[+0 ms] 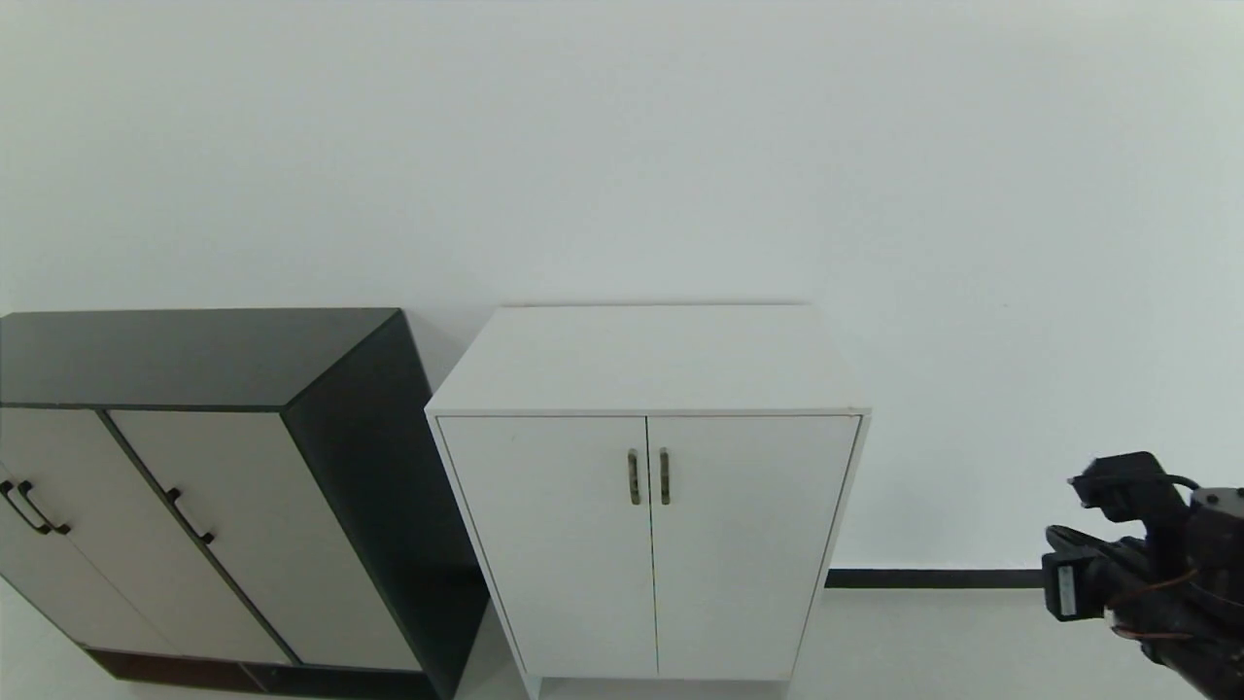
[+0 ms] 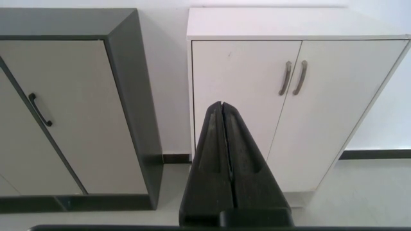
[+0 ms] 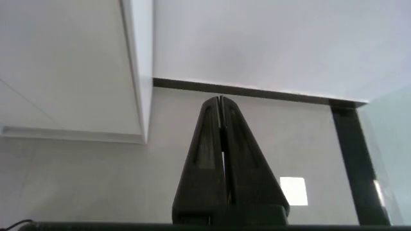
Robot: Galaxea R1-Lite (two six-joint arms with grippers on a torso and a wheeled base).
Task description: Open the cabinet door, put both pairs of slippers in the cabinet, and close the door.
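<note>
Left pincer (image 2: pixel 222 110) fully closed, empty, facing the white cabinet (image 2: pixel 289 96). Right pincer (image 3: pixel 221 102) closed, empty, near the cabinet's right side. 2 doors (image 1: pixel 554 544) shut. Judgement: doors stiff, light, hinged. Grip 1 slim vertical handle (image 1: pixel 665 476) per door at the centre seam; possibly slippery.

Cabinet (image 1: pixel 564 544) against the wall (image 1: pixel 622 146), second cabinet (image 1: pixel 243 544) just beside on its left.
</note>
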